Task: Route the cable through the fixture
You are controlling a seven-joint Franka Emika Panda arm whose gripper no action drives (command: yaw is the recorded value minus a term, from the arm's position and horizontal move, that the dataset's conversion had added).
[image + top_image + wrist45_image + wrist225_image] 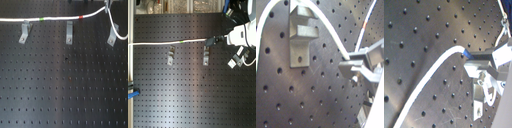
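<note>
My tool (218,39) is closed on the cable (60,19) at its blue band (82,16). The white cable stretches taut across the black perforated table (65,85), above three grey metal fixtures (69,33), toward the first exterior view's left edge, its green band (45,19) between the left and middle fixtures. The cable rests in no fixture slot.

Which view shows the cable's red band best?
The first exterior view: the red band sits unobstructed on the cable, near the middle bracket. The second exterior view shows the cable with the band hard to make out; neither wrist view shows red clearly.
</note>
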